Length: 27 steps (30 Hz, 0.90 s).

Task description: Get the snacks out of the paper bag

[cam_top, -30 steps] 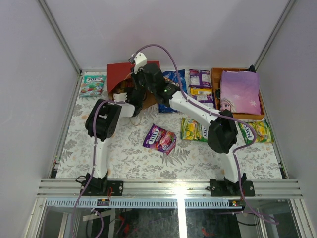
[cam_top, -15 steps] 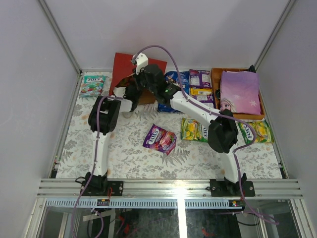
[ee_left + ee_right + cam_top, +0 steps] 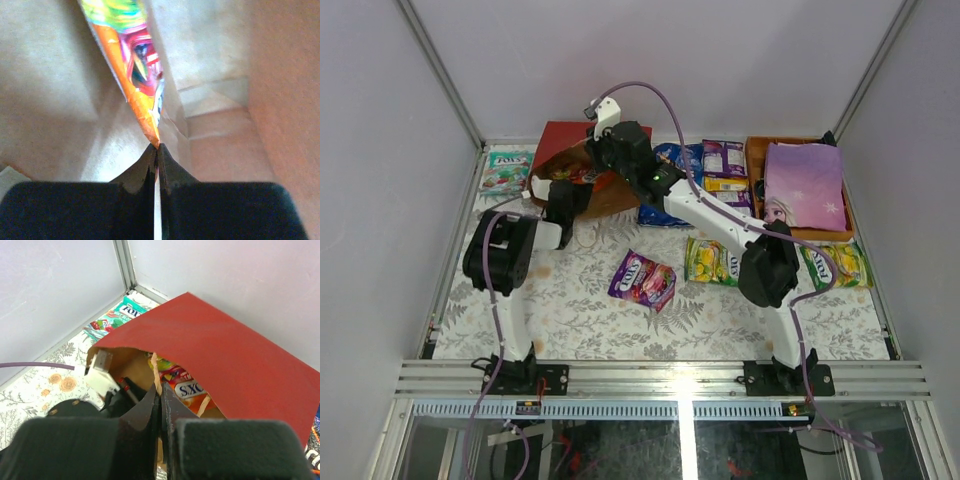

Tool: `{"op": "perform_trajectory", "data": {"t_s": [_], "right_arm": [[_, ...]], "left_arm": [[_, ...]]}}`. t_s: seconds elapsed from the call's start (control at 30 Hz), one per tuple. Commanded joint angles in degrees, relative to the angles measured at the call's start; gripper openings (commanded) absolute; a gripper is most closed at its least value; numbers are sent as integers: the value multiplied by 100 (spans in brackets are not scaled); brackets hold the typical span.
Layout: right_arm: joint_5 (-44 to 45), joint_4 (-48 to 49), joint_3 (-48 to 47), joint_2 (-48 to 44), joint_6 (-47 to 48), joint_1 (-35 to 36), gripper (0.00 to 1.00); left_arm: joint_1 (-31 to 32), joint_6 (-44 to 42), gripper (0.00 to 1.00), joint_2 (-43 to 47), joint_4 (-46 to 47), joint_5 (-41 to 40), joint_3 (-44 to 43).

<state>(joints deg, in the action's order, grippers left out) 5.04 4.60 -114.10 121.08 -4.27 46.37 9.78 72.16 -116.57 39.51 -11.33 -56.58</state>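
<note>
My left gripper (image 3: 156, 150) is pressed fully together on the very tip of one corner of an orange and pink glossy packet (image 3: 135, 65). The packet sits deep inside the red paper carrier bag (image 3: 570, 140), which lies on its side in the upper centre of the overhead view. That sliver of foil is my worry: a quick pull could let the slick corner slide out, or the packet could catch on the kraft fold in the right of the left wrist view. My right gripper (image 3: 160, 395) is closed on what looks like the thin tan cord handle (image 3: 155, 367) at the bag's mouth. If that cord slips, I expect the whole bag to drag along with the packet.
</note>
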Motion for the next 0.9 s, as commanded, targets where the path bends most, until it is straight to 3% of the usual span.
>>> {"op": "perform_trajectory", "data": {"t_s": [0.0,0.27,0.53,0.7,0.87], "right_arm": [[64,196,-465,93,-191,-24,0],[181,-57,-885,388,-184,-23,0],[-165,84,-242,184,774,-104,0],[-548,56,-172,91,520,-405,0],[-467,-36,-223,132,575,-449,0]], "left_arm": [[81,-612,0,966,650,556,658],[109,-1035,0,2668,-472,1121,1477],[107,-1877,0,4492,-2006,1584,1738],[99,-2112,0,5727,-2968,1565,1891],[81,-2558,0,6673,-3880,2119,1803]]}}
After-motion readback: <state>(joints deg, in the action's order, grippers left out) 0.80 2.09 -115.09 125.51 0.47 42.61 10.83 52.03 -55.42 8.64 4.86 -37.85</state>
